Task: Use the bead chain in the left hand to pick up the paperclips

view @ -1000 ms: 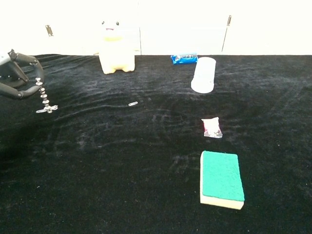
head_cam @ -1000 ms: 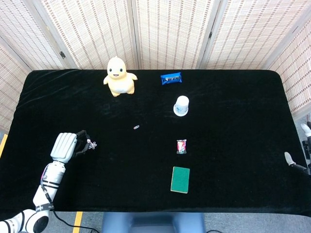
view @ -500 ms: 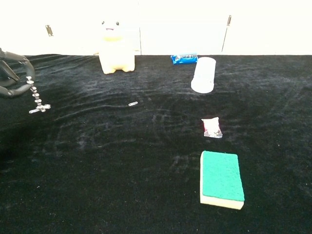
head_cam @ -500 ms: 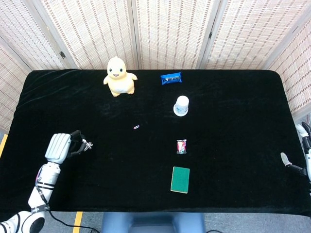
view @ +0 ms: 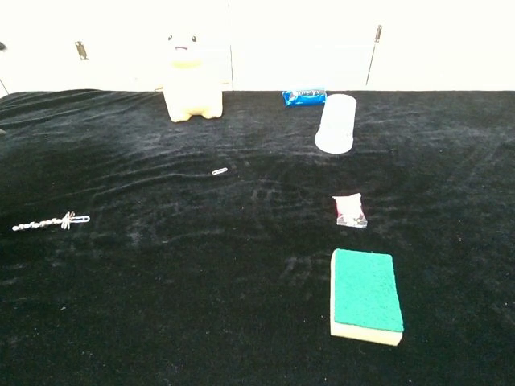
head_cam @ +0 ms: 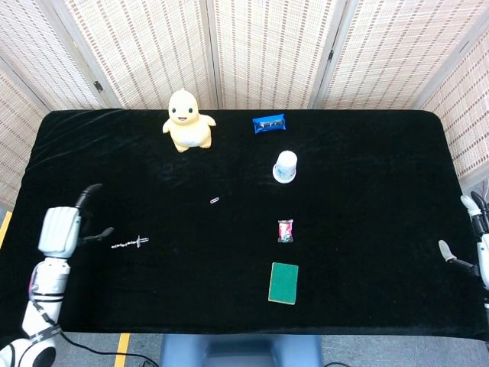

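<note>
The silver bead chain (head_cam: 128, 244) lies flat on the black table (head_cam: 359, 153), with a paperclip stuck at its right end (view: 74, 219). My left hand (head_cam: 61, 230) is just left of the chain, apart from it, fingers spread and holding nothing. A second small paperclip (head_cam: 215, 200) lies loose further right near the table's middle; the chest view shows this paperclip (view: 219, 171) too. My right hand (head_cam: 475, 229) shows only in part at the right edge of the head view, off the table, fingers apart.
A yellow duck toy (head_cam: 187, 121) and a blue packet (head_cam: 269, 123) stand at the back. A white cup (head_cam: 286, 167) is right of centre, with a small red-and-white packet (head_cam: 285, 230) and a green sponge (head_cam: 283, 283) nearer the front.
My left hand has let go of the bead chain and drawn back to the left, out of the chest view. The chain dropped onto the table with a paperclip attached.
</note>
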Controlling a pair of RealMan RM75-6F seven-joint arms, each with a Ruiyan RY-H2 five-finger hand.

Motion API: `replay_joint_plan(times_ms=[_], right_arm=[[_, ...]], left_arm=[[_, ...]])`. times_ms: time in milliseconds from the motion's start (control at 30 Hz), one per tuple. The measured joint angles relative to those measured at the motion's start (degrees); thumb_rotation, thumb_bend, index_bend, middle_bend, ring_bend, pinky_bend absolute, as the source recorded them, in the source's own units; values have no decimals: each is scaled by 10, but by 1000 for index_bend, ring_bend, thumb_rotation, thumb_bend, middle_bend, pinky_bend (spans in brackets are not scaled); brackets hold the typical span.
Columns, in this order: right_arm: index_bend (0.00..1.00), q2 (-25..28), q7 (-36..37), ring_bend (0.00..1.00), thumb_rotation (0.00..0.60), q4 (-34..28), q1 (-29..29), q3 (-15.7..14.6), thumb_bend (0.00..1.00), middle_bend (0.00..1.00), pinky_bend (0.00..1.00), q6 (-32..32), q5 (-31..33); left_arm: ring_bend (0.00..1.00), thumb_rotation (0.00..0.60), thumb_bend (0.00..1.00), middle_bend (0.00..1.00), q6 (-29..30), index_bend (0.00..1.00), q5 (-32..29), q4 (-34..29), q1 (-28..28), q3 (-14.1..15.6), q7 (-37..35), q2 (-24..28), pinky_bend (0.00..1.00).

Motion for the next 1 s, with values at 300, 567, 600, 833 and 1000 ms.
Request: replay_joint_plan(times_ms=[300, 567, 600, 833, 1000], right_arm=[[0, 8, -46, 0, 600, -14, -1, 0, 353, 0, 0, -23, 26], [0, 24, -115, 0, 600, -58, 18, -17, 353, 0, 0, -87, 33], [0, 25, -120, 0, 600, -61, 18, -17, 353, 0, 0, -83, 32], [0, 29, -131, 0, 600, -79, 15, -24, 353, 0, 0, -60, 18], [0, 32, -125, 0, 600, -80, 16, -28, 353, 0, 0, -59, 9]], left_arm=[[31, 600, 171, 111, 60, 169, 42, 16, 87, 55, -60, 74, 2], [21, 600, 169, 109, 140, 181, 80, 56, 147, 86, -12, 44, 0], [22, 600, 169, 109, 134, 180, 79, 54, 147, 88, -11, 46, 0], [41, 600, 169, 109, 85, 183, 77, 30, 150, 99, -9, 72, 0], [46, 600, 170, 109, 83, 190, 78, 33, 152, 95, 2, 69, 0]])
